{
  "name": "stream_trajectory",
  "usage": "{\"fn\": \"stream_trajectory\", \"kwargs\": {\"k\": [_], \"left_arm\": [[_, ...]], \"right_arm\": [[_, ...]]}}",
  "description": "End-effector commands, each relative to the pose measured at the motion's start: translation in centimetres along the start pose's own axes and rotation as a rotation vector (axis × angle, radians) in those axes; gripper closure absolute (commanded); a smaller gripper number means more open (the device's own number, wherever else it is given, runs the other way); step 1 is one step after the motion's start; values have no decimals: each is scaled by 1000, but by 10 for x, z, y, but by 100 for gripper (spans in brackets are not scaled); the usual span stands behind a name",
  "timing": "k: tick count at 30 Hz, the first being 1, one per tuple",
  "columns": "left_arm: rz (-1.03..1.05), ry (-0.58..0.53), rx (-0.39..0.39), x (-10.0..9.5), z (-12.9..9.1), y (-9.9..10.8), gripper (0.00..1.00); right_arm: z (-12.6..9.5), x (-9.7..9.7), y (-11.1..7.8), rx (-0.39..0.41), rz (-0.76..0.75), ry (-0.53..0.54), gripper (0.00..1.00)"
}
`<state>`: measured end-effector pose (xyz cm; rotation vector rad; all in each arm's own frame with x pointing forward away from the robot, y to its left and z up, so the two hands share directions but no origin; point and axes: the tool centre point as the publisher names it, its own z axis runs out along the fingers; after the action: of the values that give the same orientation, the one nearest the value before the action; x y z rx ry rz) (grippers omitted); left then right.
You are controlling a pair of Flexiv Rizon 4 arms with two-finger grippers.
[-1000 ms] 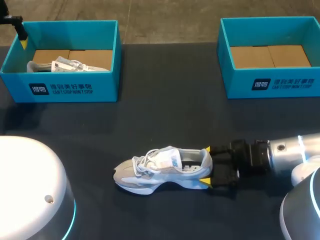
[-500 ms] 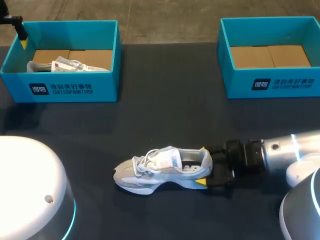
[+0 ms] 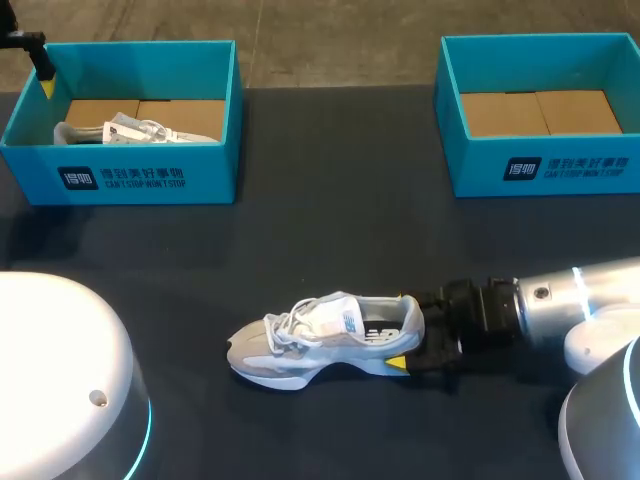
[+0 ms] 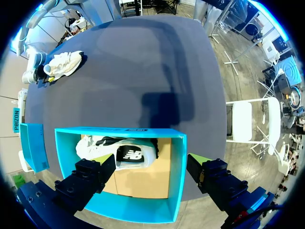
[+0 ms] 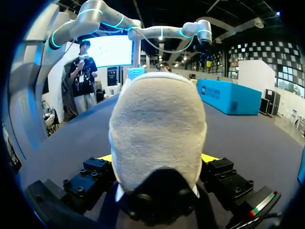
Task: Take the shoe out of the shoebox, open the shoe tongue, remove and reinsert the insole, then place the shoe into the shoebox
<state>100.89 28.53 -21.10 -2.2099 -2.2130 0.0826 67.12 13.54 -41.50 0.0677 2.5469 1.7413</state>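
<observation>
A grey and white sneaker (image 3: 320, 340) lies on its sole on the dark table, toe pointing left. My right gripper (image 3: 404, 330) is at its heel, open, with one yellow-tipped finger on each side of the heel. In the right wrist view the heel (image 5: 157, 124) fills the gap between the fingers of the gripper (image 5: 157, 160). My left gripper (image 4: 152, 179) hangs open above the left teal shoebox (image 4: 176, 167), which holds a second white shoe (image 4: 119, 152). From there the sneaker (image 4: 64, 63) shows far across the table.
The left shoebox (image 3: 120, 175) stands at the back left with the other shoe (image 3: 130, 130) inside. A second teal shoebox (image 3: 540, 165) stands at the back right, its cardboard floor bare. Dark tabletop (image 3: 330, 230) lies between the boxes and the sneaker.
My right gripper has slid left along the table until its fingers straddle the heel, and they have drawn in slightly. The sneaker and my left arm have not moved.
</observation>
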Motion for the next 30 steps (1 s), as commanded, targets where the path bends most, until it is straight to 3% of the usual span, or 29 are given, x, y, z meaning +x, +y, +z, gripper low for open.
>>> {"fn": "stream_trajectory", "kwargs": {"k": [1,2,19,22,27,30], "left_arm": [[0,2,-3,0,0,-1,0],[0,2,-3,0,0,-1,0],[0,2,-3,0,0,-1,0],[-69,40,-40,-12,-5,-11,0],[-158,37,-17,-33,-7,-32,0],[-283,64,-47,-45,-7,-41,0]], "right_arm": [[3,-2,0,1,-1,2,85],[3,-2,0,0,-2,1,100],[3,2,0,-17,-10,6,100],[3,2,0,-17,-10,6,100],[3,2,0,-17,-10,6,100],[3,2,0,-17,-10,6,100]]}}
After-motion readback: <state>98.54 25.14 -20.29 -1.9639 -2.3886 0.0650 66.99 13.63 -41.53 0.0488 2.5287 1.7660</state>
